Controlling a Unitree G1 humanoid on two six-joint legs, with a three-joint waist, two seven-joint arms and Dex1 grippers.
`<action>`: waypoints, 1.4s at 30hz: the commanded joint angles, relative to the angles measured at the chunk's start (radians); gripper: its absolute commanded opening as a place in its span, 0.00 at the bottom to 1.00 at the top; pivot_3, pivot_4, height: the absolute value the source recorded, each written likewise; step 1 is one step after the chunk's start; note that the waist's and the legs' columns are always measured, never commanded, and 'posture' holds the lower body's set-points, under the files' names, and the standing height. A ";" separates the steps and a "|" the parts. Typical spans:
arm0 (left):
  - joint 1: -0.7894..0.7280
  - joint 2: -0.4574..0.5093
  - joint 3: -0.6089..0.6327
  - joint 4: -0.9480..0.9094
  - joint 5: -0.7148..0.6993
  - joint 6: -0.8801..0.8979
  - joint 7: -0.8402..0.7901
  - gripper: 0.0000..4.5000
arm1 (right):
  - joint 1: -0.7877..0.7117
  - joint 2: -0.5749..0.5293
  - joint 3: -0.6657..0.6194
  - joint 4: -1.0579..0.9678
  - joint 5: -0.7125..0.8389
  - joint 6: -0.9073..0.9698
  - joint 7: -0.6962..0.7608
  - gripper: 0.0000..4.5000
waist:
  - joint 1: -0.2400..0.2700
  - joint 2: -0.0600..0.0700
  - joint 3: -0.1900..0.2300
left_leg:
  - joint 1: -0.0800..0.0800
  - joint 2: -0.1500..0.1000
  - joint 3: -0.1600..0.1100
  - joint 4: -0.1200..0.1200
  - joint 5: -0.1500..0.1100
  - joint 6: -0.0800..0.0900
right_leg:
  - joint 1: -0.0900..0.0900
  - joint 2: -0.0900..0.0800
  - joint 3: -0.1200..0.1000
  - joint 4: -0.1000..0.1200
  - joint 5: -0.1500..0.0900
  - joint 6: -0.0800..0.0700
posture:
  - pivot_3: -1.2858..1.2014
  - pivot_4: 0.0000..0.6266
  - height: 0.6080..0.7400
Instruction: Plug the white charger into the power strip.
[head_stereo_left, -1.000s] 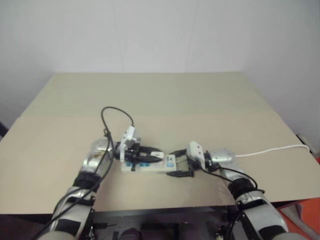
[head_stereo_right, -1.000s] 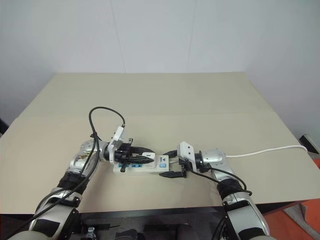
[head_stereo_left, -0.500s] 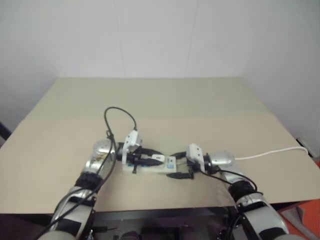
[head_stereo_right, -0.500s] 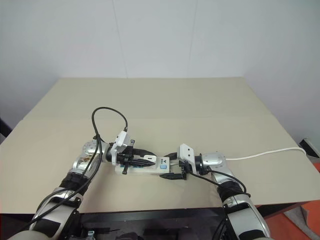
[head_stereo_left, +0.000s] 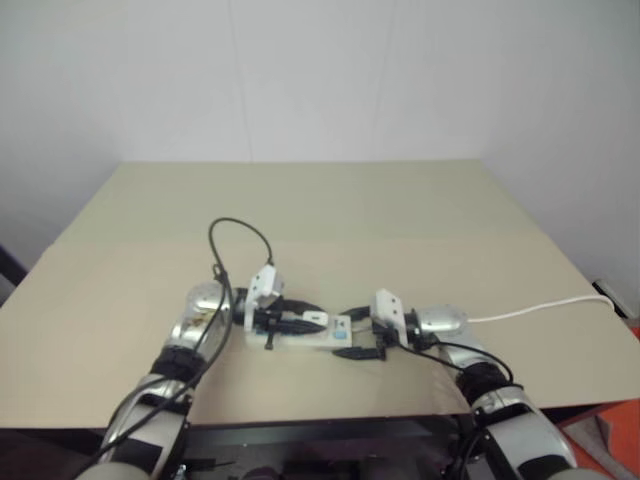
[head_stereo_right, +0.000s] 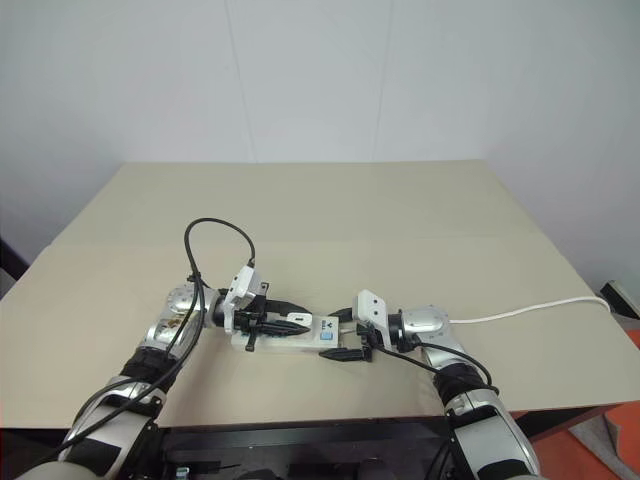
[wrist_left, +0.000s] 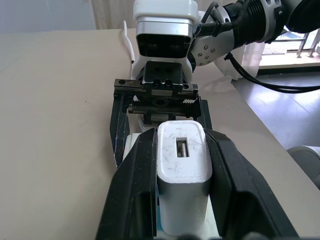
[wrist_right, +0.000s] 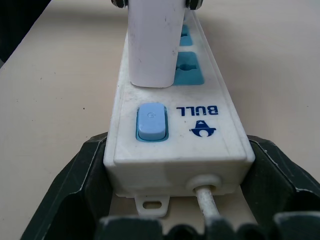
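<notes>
On the bench (head_stereo_right: 420, 210), the left claw (wrist_left: 181, 165) clamps the white charger (wrist_left: 182, 177), plugged into the power strip (wrist_right: 175, 125); the right claw (wrist_right: 177, 170) brackets the strip's switch end, spread wide. Letting go remains

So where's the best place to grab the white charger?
By its two flat long sides, coming in level from its back end, as the left gripper does. The white charger is a smooth block, and this leaves its underside free to sit against the power strip.
</notes>
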 joint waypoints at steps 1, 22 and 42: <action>0.058 0.051 -0.056 0.125 0.125 0.051 0.035 0.23 | 0.015 -0.013 0.016 0.001 -0.029 -0.019 0.017 0.76 | 0.000 0.000 0.000 | 0.000 0.000 0.000 0.000 0.000 0.000 | 0.000 0.000 0.000 0.000 0.000 0.000 | 0.52 0.24 1.00; 0.058 0.059 0.037 0.044 0.034 0.033 -0.051 1.00 | 0.011 -0.013 0.018 0.006 -0.032 -0.025 0.014 0.76 | -0.004 0.001 0.001 | -0.003 0.001 0.001 -0.003 0.000 0.000 | -0.005 0.000 0.002 -0.001 -0.002 0.000 | 0.52 0.24 1.00; 0.139 0.394 0.231 -0.285 -0.122 0.250 -0.106 1.00 | 0.049 -0.115 -0.060 -0.241 0.094 0.137 0.083 0.99 | 0.009 -0.005 0.014 | -0.036 0.001 0.001 -0.002 0.000 0.000 | -0.038 -0.002 -0.001 0.001 0.002 -0.006 | 0.52 0.24 1.00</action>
